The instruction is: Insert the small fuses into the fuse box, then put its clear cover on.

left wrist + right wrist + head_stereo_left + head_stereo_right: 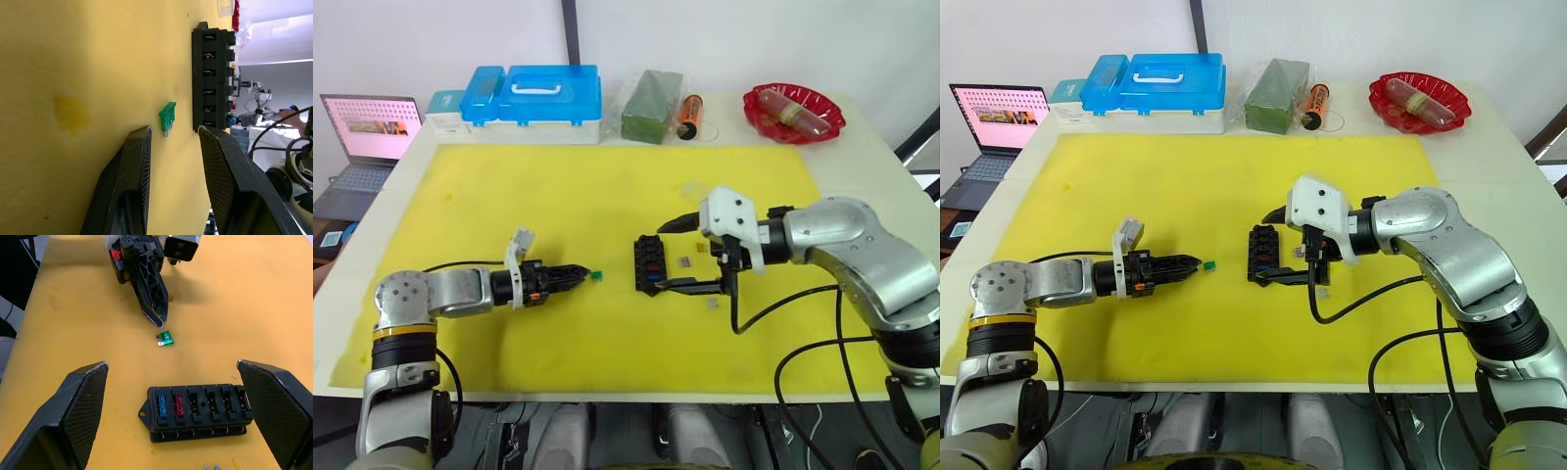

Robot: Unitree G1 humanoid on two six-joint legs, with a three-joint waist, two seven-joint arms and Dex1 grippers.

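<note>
The black fuse box [649, 264] lies mid-mat, with a blue fuse [161, 405] and a red fuse [178, 404] seated in the two slots at one end. My right gripper [660, 257] is wide open, one finger on each side of the box without touching it. A green fuse [596, 275] lies flat on the mat left of the box. My left gripper [173, 134] is open and low, its tips just short of that fuse. Loose small fuses [685, 260] lie right of the box. A faint transparent piece [693, 189], seemingly the clear cover, rests behind the right gripper.
A yellow mat [558, 196] covers the table. Along the back edge stand blue-lidded storage boxes [533, 98], a bagged green block [652, 106], an orange cylinder [690, 116] and a red bowl [793, 112]. A laptop [367, 132] sits off the left side.
</note>
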